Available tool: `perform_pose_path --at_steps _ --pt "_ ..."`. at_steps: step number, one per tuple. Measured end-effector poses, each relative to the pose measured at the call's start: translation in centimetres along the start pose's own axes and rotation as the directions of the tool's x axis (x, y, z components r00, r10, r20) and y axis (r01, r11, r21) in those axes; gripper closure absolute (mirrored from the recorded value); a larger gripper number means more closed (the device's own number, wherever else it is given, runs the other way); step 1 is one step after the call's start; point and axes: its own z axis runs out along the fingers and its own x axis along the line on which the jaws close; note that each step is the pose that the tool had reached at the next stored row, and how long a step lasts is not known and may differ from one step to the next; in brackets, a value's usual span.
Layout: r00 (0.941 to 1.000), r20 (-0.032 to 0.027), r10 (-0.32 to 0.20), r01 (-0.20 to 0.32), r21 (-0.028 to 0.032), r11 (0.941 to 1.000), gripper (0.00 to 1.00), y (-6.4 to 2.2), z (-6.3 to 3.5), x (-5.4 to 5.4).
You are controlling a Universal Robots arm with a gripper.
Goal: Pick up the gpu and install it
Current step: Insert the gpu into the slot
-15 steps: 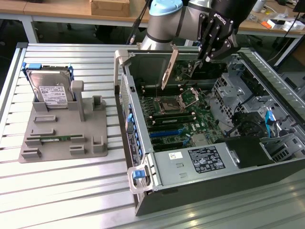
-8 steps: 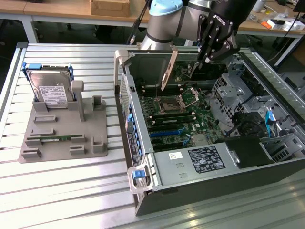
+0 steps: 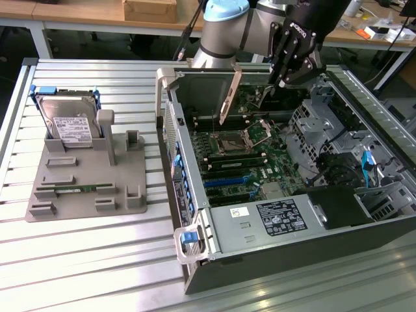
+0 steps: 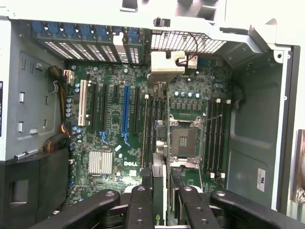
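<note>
I am looking at the black gripper (image 3: 281, 79) on the robot arm, hanging over the big open grey computer case (image 3: 364, 231). Its fingers (image 4: 140, 202) are closing partway, squeezing the thin gpu (image 4: 160, 167) between them, so the hand is holding the card tight.

In the wrist view the gpu is showing its thin edge. It is starting between the fingers and reaching away from the hand, ending in its silver end bracket (image 4: 164, 69) near the back wall of the case. In the exterior view that bracket (image 3: 231, 96) is tilting in the air on the exterior view's left of the gripper.

The card is hanging above the green motherboard (image 3: 257, 172), close to the square silver chip socket (image 4: 183, 140). The long blue card slot (image 4: 126, 110) is lying to one side of it.

On the exterior view's left, a flat grey holder (image 3: 84, 179) is sitting on the ribbed metal table (image 3: 78, 260), carrying a silver hard drive with a white label (image 3: 70, 123).
</note>
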Motion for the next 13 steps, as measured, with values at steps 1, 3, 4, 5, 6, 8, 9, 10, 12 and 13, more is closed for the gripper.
perform_pose_path --at_steps 1,3,4,5,6,8,9,10,12,13 --pt "1.0 0.0 0.0 0.0 0.0 1.0 0.74 0.0 0.05 0.0" --pt "1.0 0.0 0.0 0.0 0.0 1.0 0.74 -0.01 0.1 0.0" --pt "1.0 0.0 0.0 0.0 0.0 1.0 0.74 -0.01 0.14 0.0" --pt "1.0 0.0 0.0 0.0 0.0 1.0 0.74 -0.01 0.2 0.01" --pt "1.0 0.0 0.0 0.0 0.0001 1.0 0.74 -0.01 0.24 0.01" --pt "1.0 0.0 0.0 0.0 0.0 1.0 0.74 -0.02 0.32 0.01" --pt "1.0 0.0 0.0 0.0 0.0 1.0 0.74 -0.02 0.35 0.01" --pt "1.0 -0.0001 0.0 0.0 0.0 1.0 0.74 -0.02 0.39 0.01" --pt "1.0 0.0 0.0 0.0 0.0 1.0 0.74 -0.02 0.47 0.01" --pt "1.0 0.0 0.0 0.0 0.0 1.0 0.74 -0.03 0.51 0.01"
